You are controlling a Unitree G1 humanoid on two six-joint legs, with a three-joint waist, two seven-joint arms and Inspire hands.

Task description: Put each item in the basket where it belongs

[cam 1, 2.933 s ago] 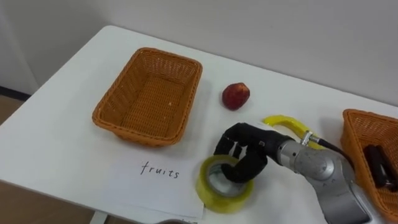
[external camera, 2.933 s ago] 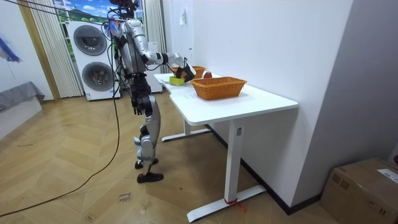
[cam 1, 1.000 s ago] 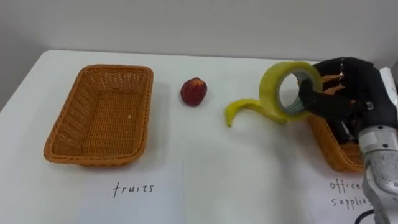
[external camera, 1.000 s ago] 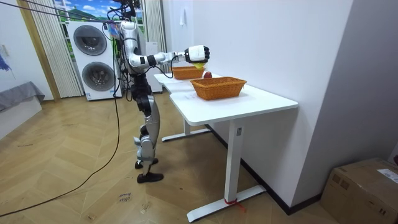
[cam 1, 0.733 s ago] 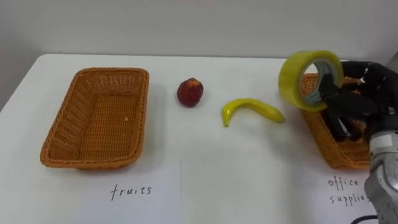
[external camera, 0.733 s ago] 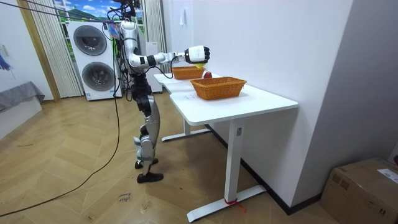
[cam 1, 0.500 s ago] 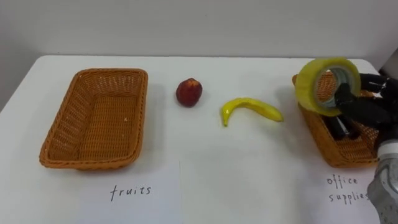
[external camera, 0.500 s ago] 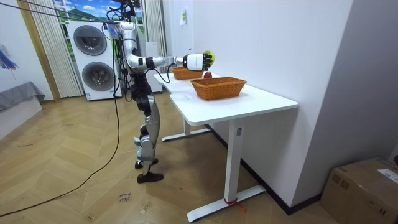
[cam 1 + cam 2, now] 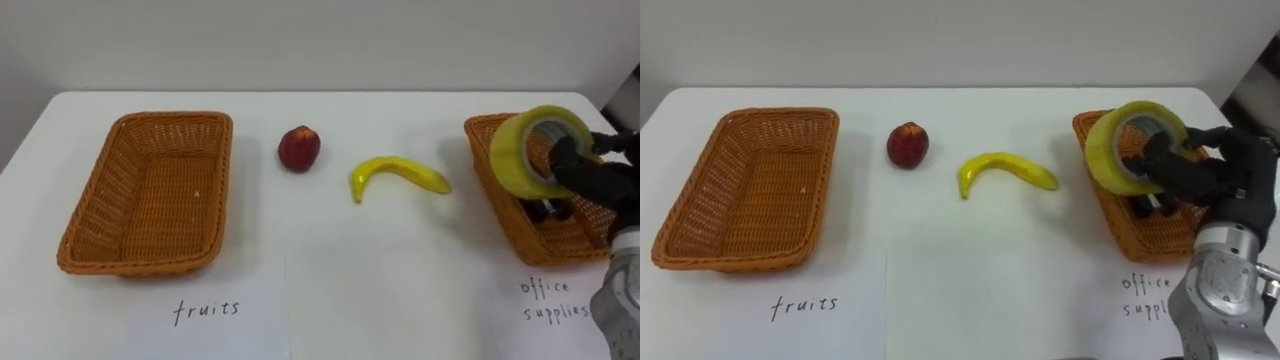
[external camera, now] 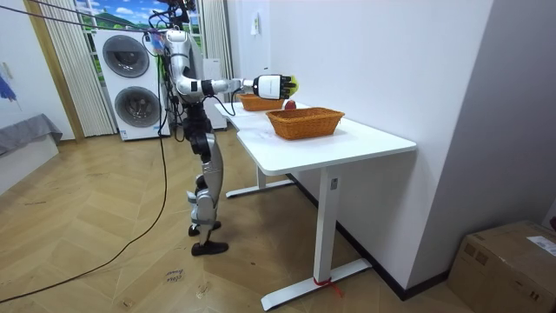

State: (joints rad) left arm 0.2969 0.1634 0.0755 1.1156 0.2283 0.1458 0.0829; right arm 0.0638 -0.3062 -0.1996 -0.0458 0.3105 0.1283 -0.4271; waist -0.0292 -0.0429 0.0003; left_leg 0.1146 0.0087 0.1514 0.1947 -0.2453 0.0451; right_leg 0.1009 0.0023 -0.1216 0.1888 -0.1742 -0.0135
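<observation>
My right hand (image 9: 598,177) (image 9: 1200,170) is shut on a yellow tape roll (image 9: 535,151) (image 9: 1127,145), held in the air over the left part of the office supplies basket (image 9: 500,200) (image 9: 1102,195) at the table's right. A dark object (image 9: 548,209) lies inside that basket. A yellow banana (image 9: 395,172) (image 9: 1002,169) and a red apple (image 9: 299,148) (image 9: 907,144) lie on the white table between the baskets. The fruits basket (image 9: 145,190) (image 9: 745,186) at the left holds nothing. In the room view my right hand (image 10: 273,85) reaches out over the table.
Paper labels lie at the table's front edge: "fruits" (image 9: 207,311) before the left basket, "office supplies" (image 9: 552,300) before the right one. A wall runs behind the table (image 9: 330,240). In the room view I stand at the table's long side, with washing machines (image 10: 132,83) behind me.
My right hand lifted the tape roll from the table by the fruits label and carried it right, over the office supplies basket. The camera turned to the right with it.
</observation>
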